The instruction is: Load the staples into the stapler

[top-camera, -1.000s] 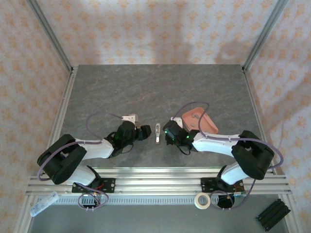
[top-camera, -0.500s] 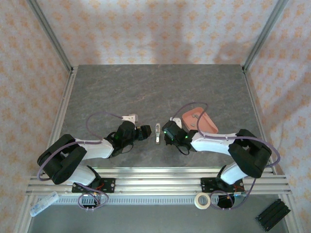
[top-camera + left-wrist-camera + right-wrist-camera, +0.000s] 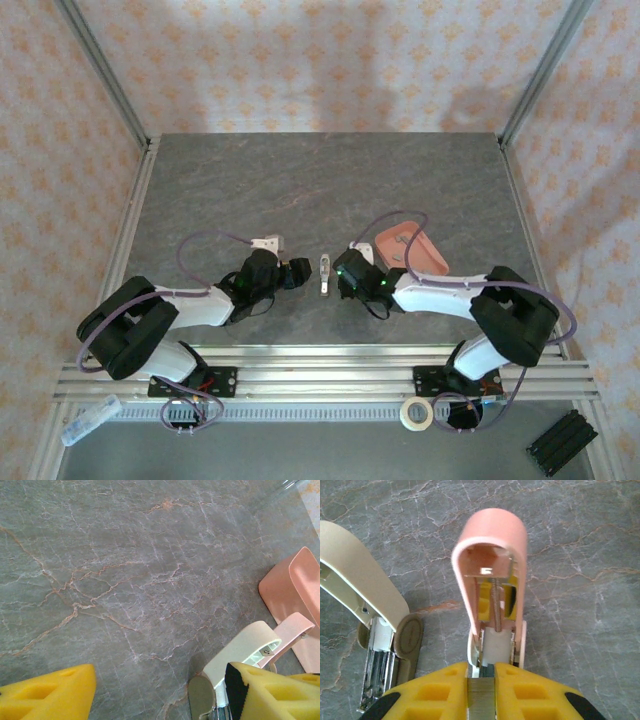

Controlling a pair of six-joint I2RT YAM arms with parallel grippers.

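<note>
Staples (image 3: 481,700): 1 grey strip pinched in the right hand (image 3: 481,676), at the near end of the open pink stapler (image 3: 492,555) on the counter (image 3: 580,540) | not pushed in yet, I think; lid is up | left hand (image 3: 160,690) spread wide, holding nothing, beside the beige stapler (image 3: 240,647)

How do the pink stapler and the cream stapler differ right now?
Colour: the pink stapler is salmon, the cream stapler pale beige. Position: the pink stapler sits straight ahead of the right gripper, which pinches a staple strip; the cream stapler lies off to its side. Both have lids flipped open.
</note>
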